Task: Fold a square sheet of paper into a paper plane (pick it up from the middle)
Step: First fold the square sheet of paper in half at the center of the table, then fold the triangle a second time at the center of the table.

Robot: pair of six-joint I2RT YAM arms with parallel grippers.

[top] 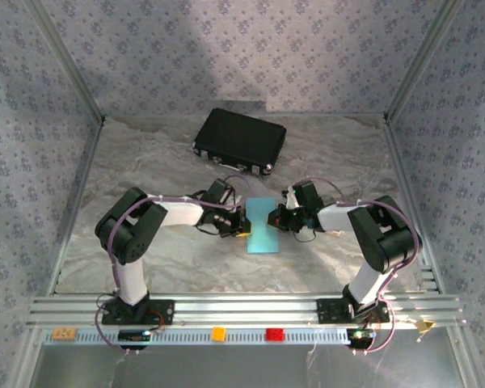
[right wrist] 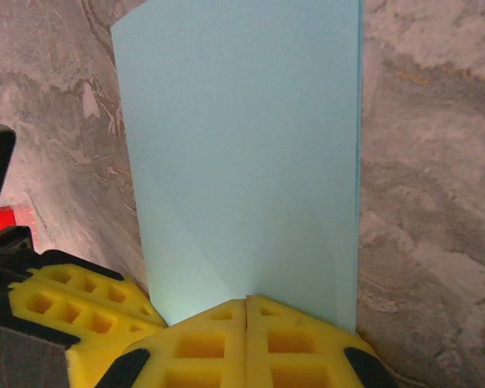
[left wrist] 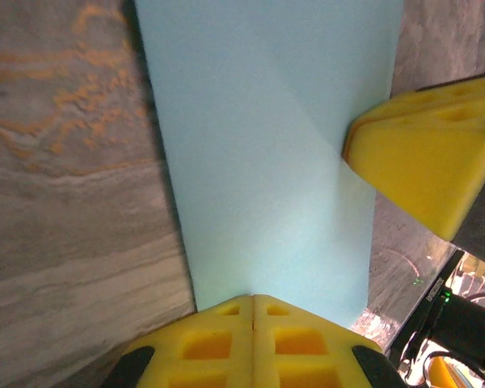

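Note:
The light blue paper (top: pixel 265 226) lies flat on the marbled table as an upright rectangle, narrower than a square, with a faint diagonal crease (left wrist: pixel 267 145). A doubled edge runs down its right side in the right wrist view (right wrist: pixel 242 153). My left gripper (top: pixel 244 223) is shut, with its yellow tips (left wrist: pixel 253 297) resting on the paper's left edge. My right gripper (top: pixel 278 218) is shut too, its tips (right wrist: pixel 246 299) set on the opposite edge. The right one most likely pinches the sheet between its fingers. Each wrist view catches the other gripper's yellow fingers (left wrist: pixel 424 153) (right wrist: pixel 81 311).
A black rectangular case (top: pixel 240 140) lies at the back of the table, just beyond the paper. Patterned walls close in the left, right and back. Small orange (top: pixel 218 333) and red (top: pixel 273 334) blocks sit on the front rail by the arm bases.

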